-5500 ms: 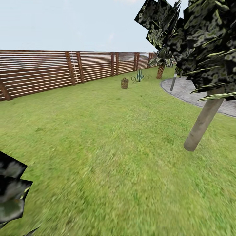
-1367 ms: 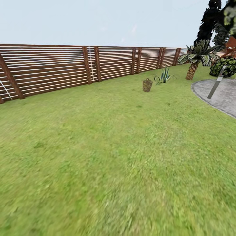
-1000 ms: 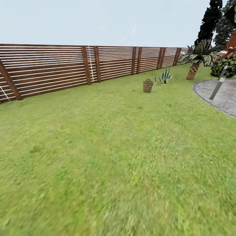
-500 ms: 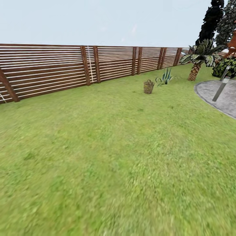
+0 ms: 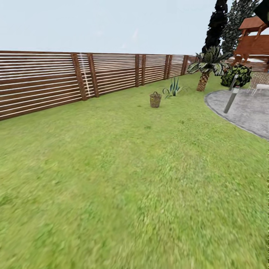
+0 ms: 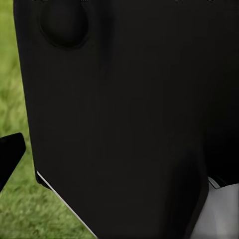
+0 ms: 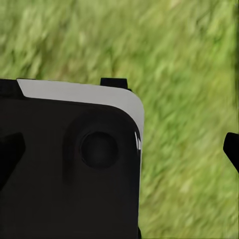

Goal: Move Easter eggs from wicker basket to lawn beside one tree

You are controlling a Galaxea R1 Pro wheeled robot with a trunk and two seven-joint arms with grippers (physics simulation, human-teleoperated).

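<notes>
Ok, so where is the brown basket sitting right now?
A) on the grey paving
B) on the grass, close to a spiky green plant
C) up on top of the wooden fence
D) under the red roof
B: in the head view the wicker basket stands on the lawn, just beside the spiky plant and in front of the wooden fence.

Ground: mottled green lawn point(image 5: 123, 175), spreading from the foreground to the wooden fence point(image 5: 45, 84).
On it, far off: wicker basket point(image 5: 155, 100), upright; its contents are too small to tell.
Just beside the basket: spiky plant point(image 5: 172, 87).
Further back: palm point(image 5: 204, 71).
Lawn's right edge: grey paving point(image 5: 244, 110).
</notes>
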